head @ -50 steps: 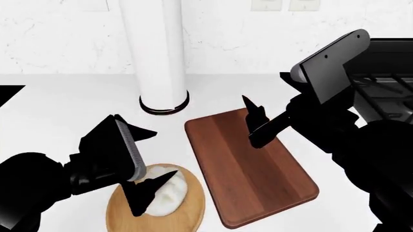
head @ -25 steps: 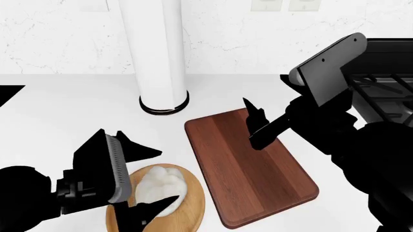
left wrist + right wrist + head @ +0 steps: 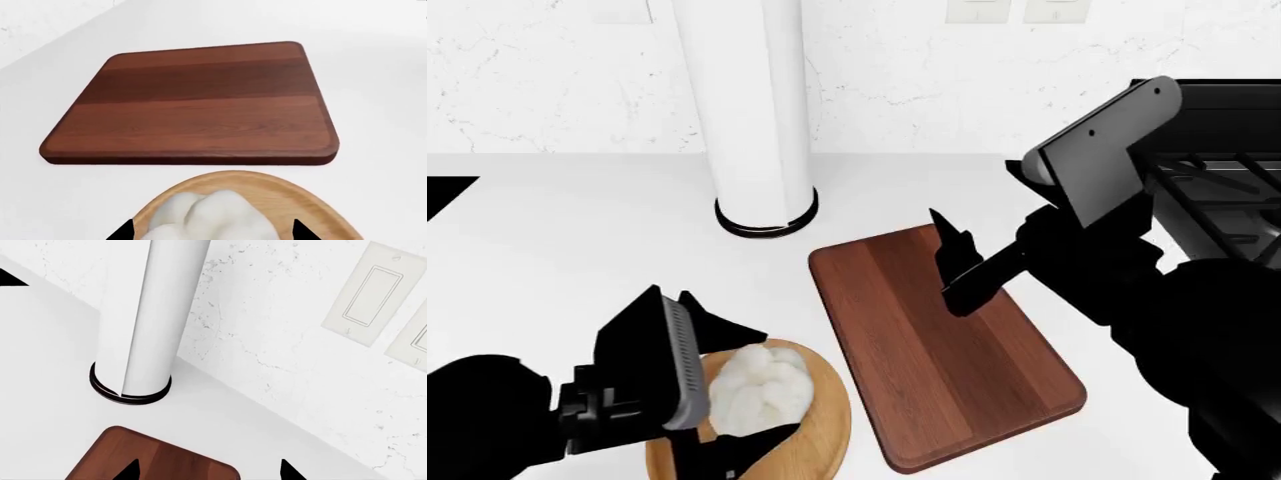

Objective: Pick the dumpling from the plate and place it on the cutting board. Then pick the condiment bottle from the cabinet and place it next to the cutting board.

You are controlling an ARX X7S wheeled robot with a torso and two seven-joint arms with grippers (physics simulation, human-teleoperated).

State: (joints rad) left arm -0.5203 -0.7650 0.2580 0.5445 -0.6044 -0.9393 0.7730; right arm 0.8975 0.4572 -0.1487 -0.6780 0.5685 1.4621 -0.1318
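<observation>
**Left gripper straddles the dumpling on the plate**

Low in the left part of the head view, the left gripper (image 3: 729, 385) sits over the plate (image 3: 823, 438), its two dark fingers spread to either side of the dumpling (image 3: 761, 388). One fingertip (image 3: 723, 323) shows above the dumpling in the frame and the other lies below it near the bottom edge. The jaws are parted with the dumpling between them; whether the pads touch it cannot be told. The dumpling rests on the plate, white and lumpy with folds at its top.

Just right of the plate, at the lower centre of the frame, lies the board (image 3: 941, 370), flat on the white counter (image 3: 561, 230) with its long side running from upper left to lower right. Plate and board are just beside each other, and nothing lies on the board.

From the left wrist view, the dumpling (image 3: 210, 215) fills the bottom centre, framed by the plate's tan rim (image 3: 313, 200), with two black fingertips (image 3: 301, 232) at the bottom edge on either side of it. The board (image 3: 193, 107) spreads across the middle of that frame, beyond the plate.

Right of centre in the head view, the right gripper (image 3: 954, 265) hangs above the board's upper end with its fingers apart, holding nothing. Its wrist view shows a board corner (image 3: 157, 460) at the bottom and a tall white cylinder (image 3: 150, 315) with a black base ring standing on the counter at upper left, before a marbled wall with switch plates (image 3: 370, 295) at upper right.

In the head view that cylinder (image 3: 747, 110) stands at upper centre, behind the board's far corner and apart from it. The bottle is not seen in any view.
</observation>
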